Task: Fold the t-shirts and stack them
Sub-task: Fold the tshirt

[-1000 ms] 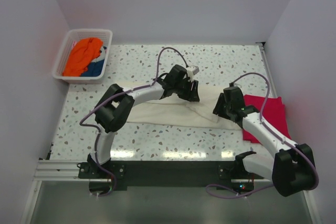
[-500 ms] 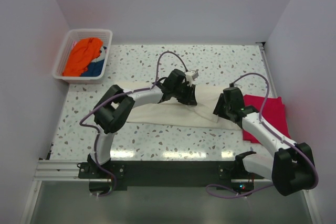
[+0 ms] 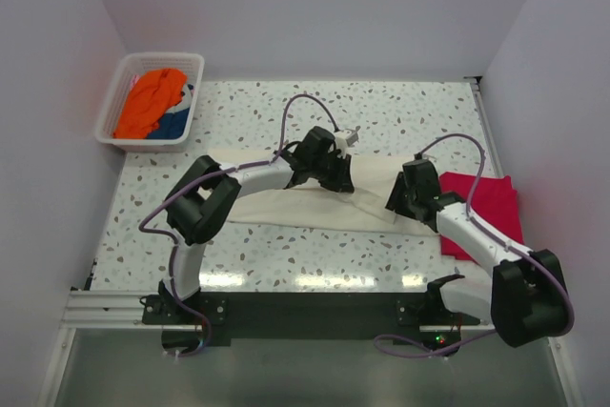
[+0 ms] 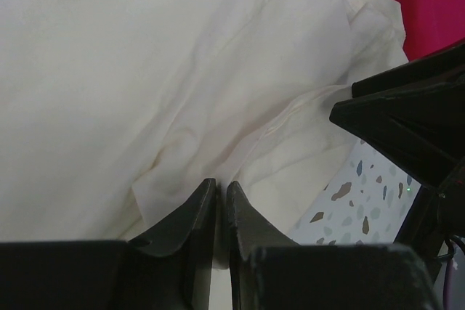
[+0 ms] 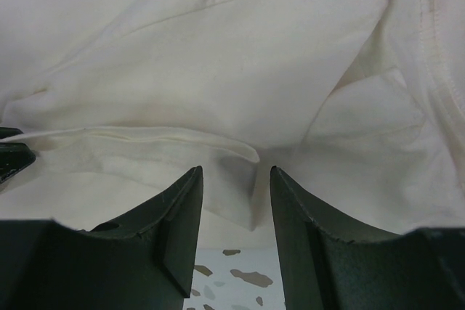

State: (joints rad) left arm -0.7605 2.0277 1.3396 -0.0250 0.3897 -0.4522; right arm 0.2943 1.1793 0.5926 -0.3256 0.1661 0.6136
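Cream shirt (image 3: 286,207): lies spread across the middle of the table (image 3: 286,254), long axis left to right, its right end beside the red shirt (image 3: 491,202).
Left gripper (image 4: 220,186): set down on the upper middle of the cream shirt, tips pointing toward the right arm.
Left jaw state: narrow, the fingers almost together, with a thin raised fold of cream cloth in the slit between them.
Right gripper (image 5: 236,172): sits at the right end of the cream shirt, at its near edge, with speckled table showing just under the tips.
Right jaw state: about half apart; a folded hem of the cream shirt lies just ahead of the gap, and no grip on it can be seen.
Gripper spacing: close together; in the left wrist view the black right gripper fills the right side.
Red shirt: flat at the right side of the table, partly under the right forearm.
Basket (image 3: 107,121): at the far left corner, holding the orange shirt (image 3: 152,102) on top of the blue shirt (image 3: 173,127).
Change, left: compared with a second ago, the jaws have narrowed from wide to nearly together, and the gripper has shifted slightly toward the near edge of the cloth.
Change, right: the jaw gap is unchanged and the gripper's position has hardly altered.
Change, cloth: the outline of the cream shirt, the red shirt and the basket contents are as before.
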